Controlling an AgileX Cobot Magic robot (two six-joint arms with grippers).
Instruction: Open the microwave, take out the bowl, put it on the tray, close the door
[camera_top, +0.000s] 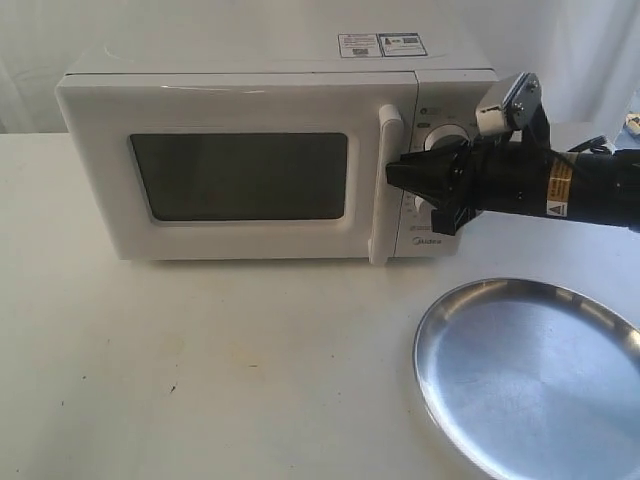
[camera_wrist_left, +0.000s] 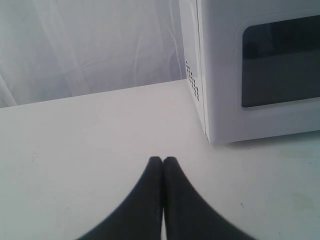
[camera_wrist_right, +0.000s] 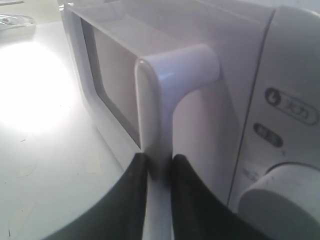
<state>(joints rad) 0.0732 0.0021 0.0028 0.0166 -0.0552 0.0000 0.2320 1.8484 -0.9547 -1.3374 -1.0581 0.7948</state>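
The white microwave (camera_top: 250, 100) stands at the back of the table with its door (camera_top: 100, 170) closed and the dark window (camera_top: 240, 177) showing nothing inside. The bowl is hidden. My right gripper (camera_top: 393, 173) reaches in from the right and is shut on the door's vertical bar handle (camera_top: 383, 220). In the right wrist view its two black fingers (camera_wrist_right: 137, 172) sit on either side of the handle (camera_wrist_right: 155, 100). The silver tray (camera_top: 530, 380) lies at the front right, with nothing on it. My left gripper (camera_wrist_left: 163, 161) is shut and holds nothing, well above the table beside the microwave's corner (camera_wrist_left: 205, 100).
Two round dials (camera_top: 447, 135) sit right of the handle, close to my right arm (camera_top: 580, 190). White curtains hang behind the table. Bare white tabletop (camera_top: 200, 350) stretches in front of the microwave and left of the tray.
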